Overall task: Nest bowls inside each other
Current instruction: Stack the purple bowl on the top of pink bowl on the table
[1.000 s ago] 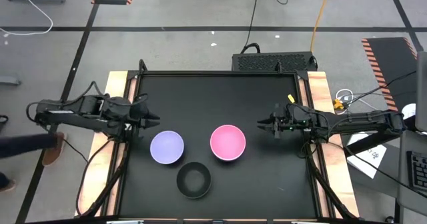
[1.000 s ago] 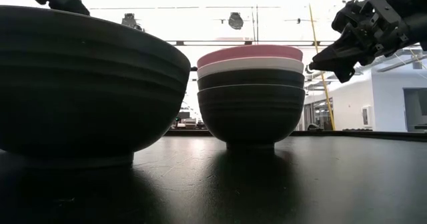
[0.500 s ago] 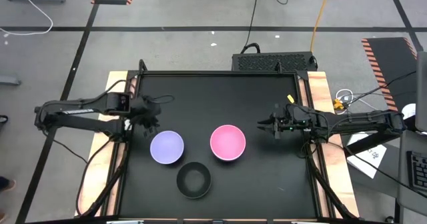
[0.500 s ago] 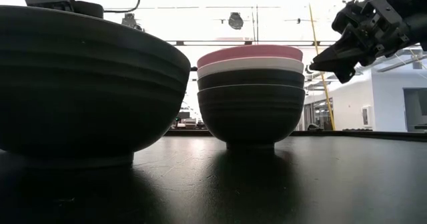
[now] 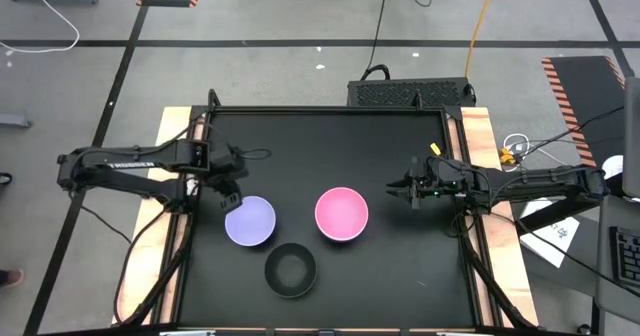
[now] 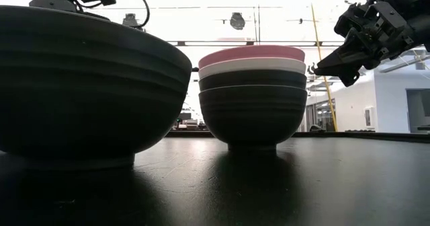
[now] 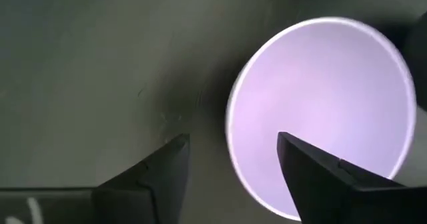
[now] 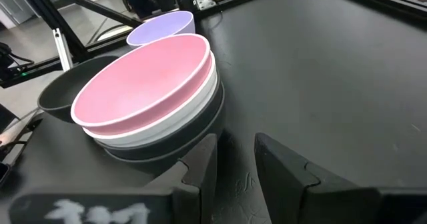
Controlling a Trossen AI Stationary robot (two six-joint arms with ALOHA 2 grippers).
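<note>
A pink bowl (image 5: 342,214) sits nested in a white one (image 6: 252,67), and that stack rests in two black bowls (image 6: 252,111) at mid-table. The lavender bowl (image 5: 250,222) stands alone on its base to their left. A single black bowl (image 5: 290,270) stands nearer the front edge. My left gripper (image 5: 232,191) is open and points down over the lavender bowl's (image 7: 320,104) far-left rim, one finger over the inside and one outside, touching nothing that I can see. My right gripper (image 5: 392,187) hovers level to the right of the stack (image 8: 147,91), slightly open.
The black table top (image 5: 400,276) has bare room to the right of and behind the bowls. Wooden side rails (image 5: 478,156) run along both edges. A black box (image 5: 410,92) with cables sits beyond the far edge.
My left gripper has swung from the table's left edge toward the right and a little nearer, tipping to point down, and now hangs over the lavender bowl's rim. The bowls have stayed in place.
</note>
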